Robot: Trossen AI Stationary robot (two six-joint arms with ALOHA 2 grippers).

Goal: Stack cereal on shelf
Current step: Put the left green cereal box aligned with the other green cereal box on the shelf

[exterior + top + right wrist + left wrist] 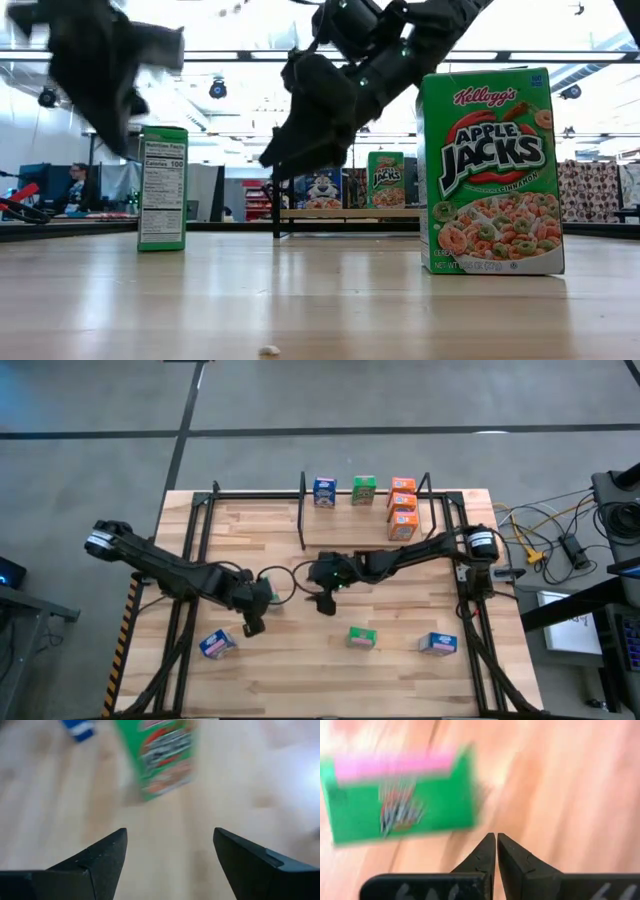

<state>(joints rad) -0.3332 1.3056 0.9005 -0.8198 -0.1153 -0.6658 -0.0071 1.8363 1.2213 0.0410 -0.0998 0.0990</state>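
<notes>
I see right gripper [325, 603] spread wide, empty, near green cereal box [361, 637]; left gripper [251, 626] pinched closed, empty

The bench [300, 675] is made of light wood planks. It stands on a grey floor [100, 420] with dark lines across it. A strip of yellow and black stripes [130, 610] runs along one edge of the bench. Beside the other edge, yellow and black cables [545, 530] lie in loops on the floor. A tiny pale crumb [268, 350] sits on the wood. Far behind, a person [75, 185] sits in the room, under round ceiling lights [217, 89].
</notes>
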